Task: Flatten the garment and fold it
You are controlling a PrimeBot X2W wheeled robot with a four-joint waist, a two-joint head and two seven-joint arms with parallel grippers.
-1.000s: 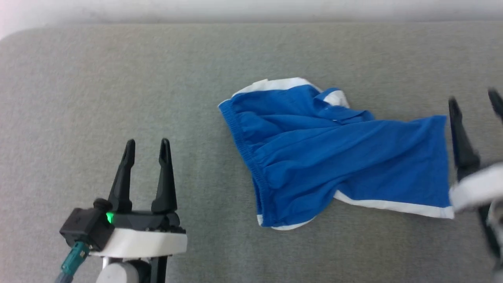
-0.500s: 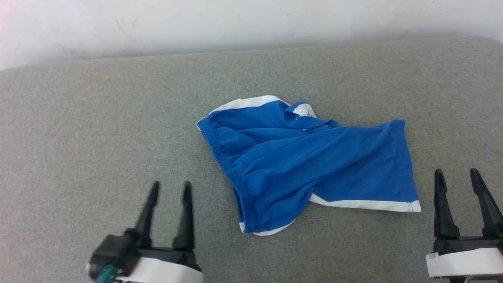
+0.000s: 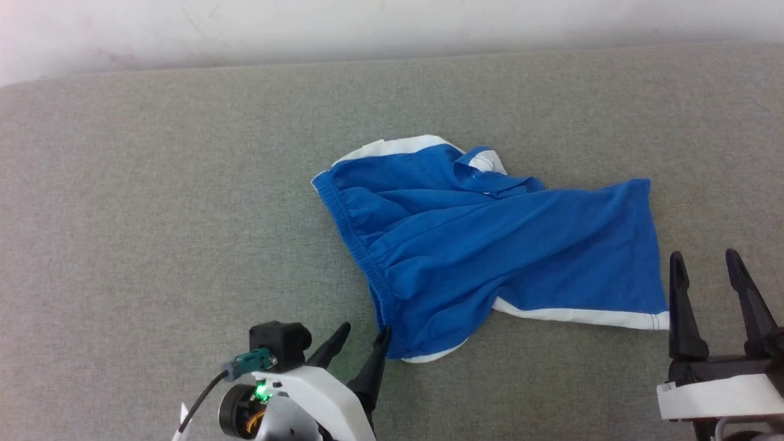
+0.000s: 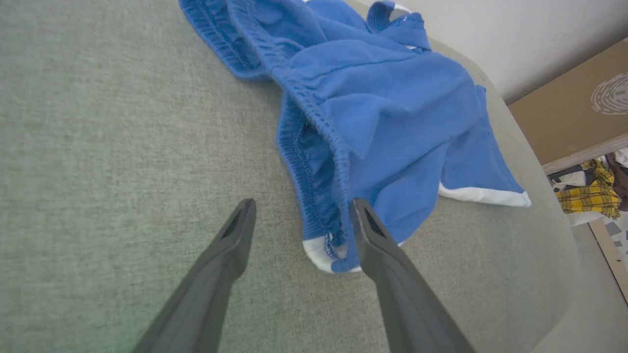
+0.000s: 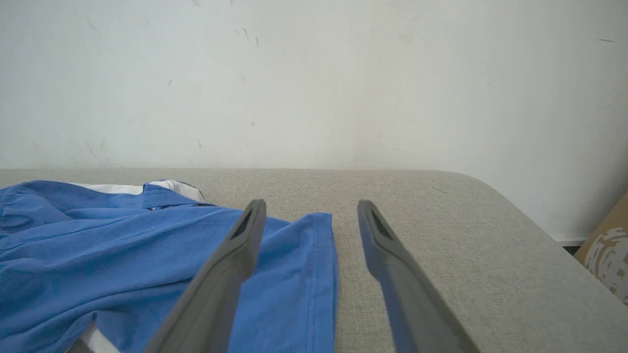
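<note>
Bright blue thin-fabric shorts point(image 3: 490, 245) lay crumpled on grey cloth-covered desk point(image 3: 153, 245), long axis left-right. Left hand point(image 3: 365, 329), spread and empty, straddled waistband corner point(image 4: 326, 245): nearer. Right hand point(image 3: 704, 254), spread, empty, beside hem point(image 3: 653, 257).

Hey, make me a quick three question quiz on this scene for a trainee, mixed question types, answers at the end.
1. True or false: the right gripper is shut on the garment.
2. Which part of the garment lies nearest the left gripper? A: waistband end. B: leg hem. C: bunched far leg.
3. Fill in: the garment's trim is ____.
Key: 1 false, its fingers stand open near the leg hem; 2 A; 3 white.
</note>
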